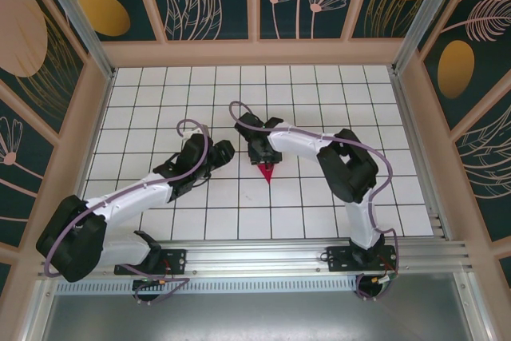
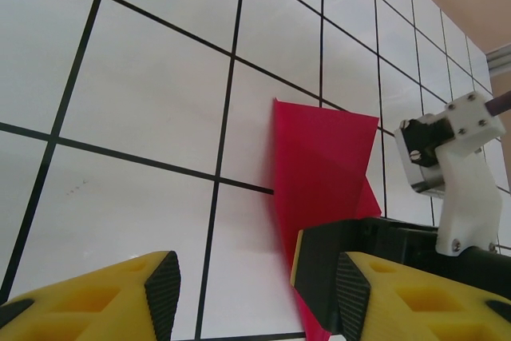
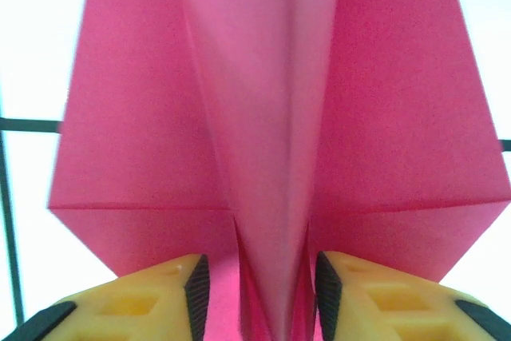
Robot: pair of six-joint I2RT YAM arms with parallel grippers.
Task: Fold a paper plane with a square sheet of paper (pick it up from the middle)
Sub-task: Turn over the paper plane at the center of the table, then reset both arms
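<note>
Paper lies on the tiled table (image 1: pixel 319 85): we see the magenta sheet of paper (image 1: pixel 267 172), creased to a point, under the right gripper (image 3: pixel 259 277), whose jaws stand parted astride its raised centre fold (not pinching it). The left gripper (image 2: pixel 255 301) hangs just beside, jaws apart, empty.

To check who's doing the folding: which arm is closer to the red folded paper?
Right. The right arm is directly over the folded paper, its jaws on either side of the centre ridge. The left arm waits beside the paper, to its left, jaws open.
</note>
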